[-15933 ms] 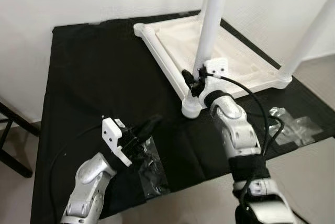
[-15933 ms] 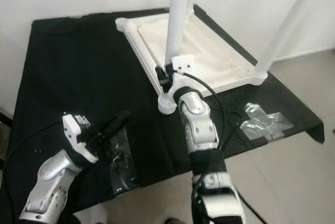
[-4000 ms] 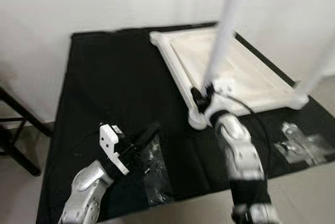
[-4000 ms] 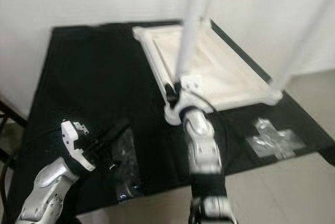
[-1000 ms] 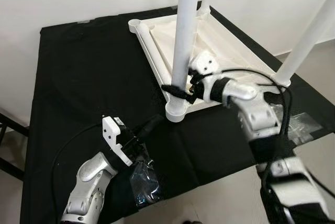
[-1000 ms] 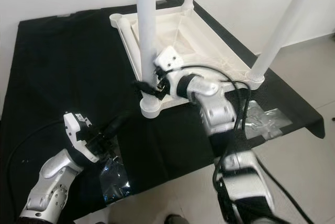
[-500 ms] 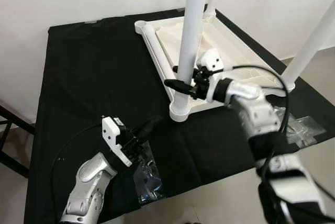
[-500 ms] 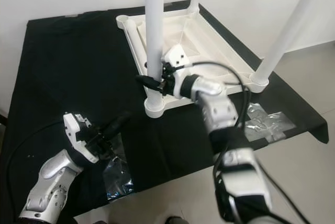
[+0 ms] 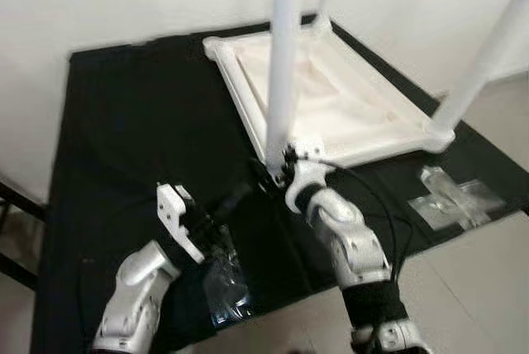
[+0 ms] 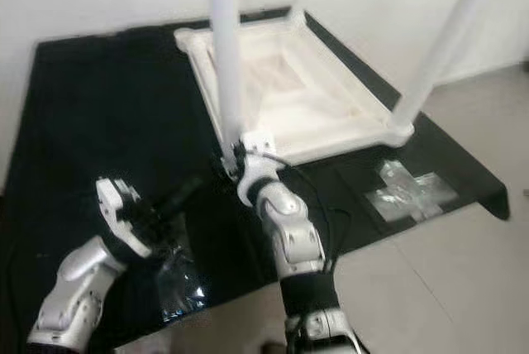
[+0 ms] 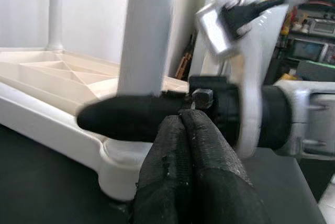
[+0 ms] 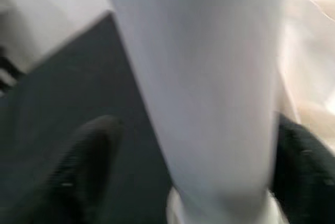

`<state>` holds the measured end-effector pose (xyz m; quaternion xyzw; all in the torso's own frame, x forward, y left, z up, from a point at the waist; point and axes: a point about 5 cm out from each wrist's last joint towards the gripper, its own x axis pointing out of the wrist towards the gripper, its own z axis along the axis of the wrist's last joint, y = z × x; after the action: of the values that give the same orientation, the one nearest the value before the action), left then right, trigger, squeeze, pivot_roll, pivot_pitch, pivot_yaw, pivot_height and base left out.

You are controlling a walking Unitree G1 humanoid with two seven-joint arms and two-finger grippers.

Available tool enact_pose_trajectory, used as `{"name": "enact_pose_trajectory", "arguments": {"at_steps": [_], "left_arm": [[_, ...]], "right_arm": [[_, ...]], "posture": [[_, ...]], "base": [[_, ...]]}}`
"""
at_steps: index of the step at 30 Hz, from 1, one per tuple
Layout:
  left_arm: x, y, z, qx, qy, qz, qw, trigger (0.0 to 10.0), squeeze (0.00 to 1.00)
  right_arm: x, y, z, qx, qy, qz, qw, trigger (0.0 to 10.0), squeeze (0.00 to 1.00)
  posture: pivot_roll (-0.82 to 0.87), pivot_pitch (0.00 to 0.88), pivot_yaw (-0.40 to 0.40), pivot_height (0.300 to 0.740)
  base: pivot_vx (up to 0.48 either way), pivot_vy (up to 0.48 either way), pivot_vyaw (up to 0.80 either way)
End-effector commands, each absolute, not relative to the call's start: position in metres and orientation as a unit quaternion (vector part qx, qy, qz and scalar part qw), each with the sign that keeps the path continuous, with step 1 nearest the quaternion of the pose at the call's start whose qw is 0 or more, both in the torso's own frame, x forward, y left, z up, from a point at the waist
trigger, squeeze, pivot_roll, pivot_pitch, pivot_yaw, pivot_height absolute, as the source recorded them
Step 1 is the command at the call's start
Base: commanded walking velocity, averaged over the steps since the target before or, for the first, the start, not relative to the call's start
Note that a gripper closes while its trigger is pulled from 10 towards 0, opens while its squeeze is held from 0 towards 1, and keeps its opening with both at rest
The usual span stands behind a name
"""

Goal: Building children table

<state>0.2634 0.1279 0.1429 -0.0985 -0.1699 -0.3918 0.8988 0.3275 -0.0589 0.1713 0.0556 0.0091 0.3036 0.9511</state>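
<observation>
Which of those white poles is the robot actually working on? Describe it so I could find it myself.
On the black-covered table lies an upturned white tabletop with poles rising from its corners. The leg in question stands at the corner nearest the robot. Unlike the others, it has the right gripper at its base, one black finger on either side.

The near corner of the upturned children table [image 9: 331,106] is being blocked by its upright leg [image 9: 281,64], straddled by the right end effector [image 9: 277,174]. Open black table [image 9: 140,114] is being left leftward.
</observation>
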Motion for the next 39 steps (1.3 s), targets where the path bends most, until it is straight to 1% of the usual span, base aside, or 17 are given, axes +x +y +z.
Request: {"name": "enact_pose_trajectory", "arguments": {"at_steps": [1,2,4,5,7,9,10,12,14,16,19,20,21,22,25,28,39], "left_arm": [[0.267,0.14,0.141,-0.125,-0.164,-0.351,0.913,10.0,0.0],[0.267,0.14,0.141,-0.125,-0.164,-0.351,0.913,10.0,0.0],[0.274,0.152,0.146,-0.133,-0.167,-0.303,0.929,10.0,0.0],[0.274,0.152,0.146,-0.133,-0.167,-0.303,0.929,10.0,0.0],[0.279,0.167,0.151,-0.146,-0.168,-0.254,0.941,10.0,0.0],[0.281,0.173,0.154,-0.15,-0.169,-0.229,0.947,10.0,0.0],[0.283,0.176,0.154,-0.175,-0.158,-0.219,0.947,10.0,0.0],[0.283,0.176,0.151,-0.204,-0.118,-0.213,0.948,10.0,0.0],[0.277,0.17,0.148,-0.189,-0.108,-0.22,0.951,10.0,0.0],[0.277,0.17,0.148,-0.189,-0.108,-0.22,0.951,10.0,0.0],[0.271,0.164,0.145,-0.171,-0.104,-0.218,0.955,10.0,0.0],[0.267,0.159,0.143,-0.166,-0.095,-0.214,0.958,10.0,0.0],[0.267,0.159,0.143,-0.166,-0.095,-0.214,0.958,10.0,0.0],[0.262,0.154,0.141,-0.167,-0.085,-0.215,0.958,10.0,0.0],[0.251,0.151,0.135,-0.178,-0.067,-0.214,0.958,10.0,0.0],[0.242,0.151,0.132,-0.202,-0.049,-0.207,0.956,10.0,0.0],[0.242,0.141,0.133,-0.174,-0.038,-0.236,0.955,10.0,0.0]], "right_arm": [[0.316,-0.045,0.182,0.056,-0.017,0.364,0.93,10.0,1.0],[0.316,-0.045,0.182,0.056,-0.017,0.364,0.93,10.0,1.0],[0.308,-0.058,0.175,0.03,-0.016,0.36,0.932,10.0,1.0],[0.308,-0.058,0.175,0.03,-0.016,0.36,0.932,10.0,1.0],[0.299,-0.073,0.167,0.018,-0.01,0.343,0.939,10.0,1.0],[0.295,-0.081,0.163,0.01,-0.009,0.334,0.942,10.0,1.0],[0.292,-0.087,0.158,0.005,-0.006,0.328,0.945,10.0,1.0],[0.285,-0.099,0.152,-0.001,-0.006,0.315,0.949,10.0,1.0],[0.281,-0.108,0.151,-0.002,-0.014,0.29,0.957,10.0,1.0],[0.281,-0.108,0.151,-0.002,-0.014,0.29,0.957,10.0,1.0],[0.279,-0.118,0.151,-0.022,-0.023,0.265,0.964,10.0,1.0],[0.277,-0.123,0.15,-0.024,-0.022,0.255,0.966,10.0,0.8],[0.277,-0.123,0.15,-0.024,-0.022,0.255,0.966,10.0,0.8],[0.275,-0.127,0.149,-0.033,-0.02,0.249,0.968,10.0,0.0],[0.266,-0.127,0.144,-0.033,-0.012,0.254,0.967,10.0,0.0],[0.258,-0.125,0.143,-0.036,-0.021,0.259,0.965,10.0,0.0],[0.266,-0.13,0.143,-0.015,-0.018,0.228,0.973,10.0,0.0]], "posture": [[0.0,0.119,-0.019,0.74],[0.0,0.119,-0.019,0.74],[-0.01,0.12,-0.016,0.74],[-0.01,0.12,-0.016,0.74],[-0.02,0.125,-0.013,0.74],[-0.02,0.128,-0.012,0.74],[-0.02,0.128,-0.012,0.74],[-0.02,0.13,-0.009,0.74],[-0.02,0.132,-0.002,0.74],[-0.02,0.132,-0.002,0.74],[-0.03,0.133,0.002,0.74],[-0.03,0.134,0.003,0.74],[-0.03,0.134,0.003,0.74],[-0.03,0.136,0.003,0.74],[-0.03,0.141,0.006,0.74],[-0.04,0.142,0.01,0.74],[-0.03,0.146,0.003,0.74]], "base": [[0.0,0.0,0.0],[0.0,0.0,0.0],[0.0,0.0,0.0],[0.0,0.0,0.0],[0.0,0.0,0.0],[0.0,0.0,0.0],[0.0,0.0,0.0],[0.0,0.0,0.0],[0.0,0.0,0.0],[0.0,0.0,0.0],[0.0,0.0,0.0],[0.0,0.0,0.0],[0.0,0.0,0.0],[0.0,0.0,0.0],[0.0,0.0,0.0],[0.0,-0.456,0.0],[0.0,-0.442,0.0]]}}
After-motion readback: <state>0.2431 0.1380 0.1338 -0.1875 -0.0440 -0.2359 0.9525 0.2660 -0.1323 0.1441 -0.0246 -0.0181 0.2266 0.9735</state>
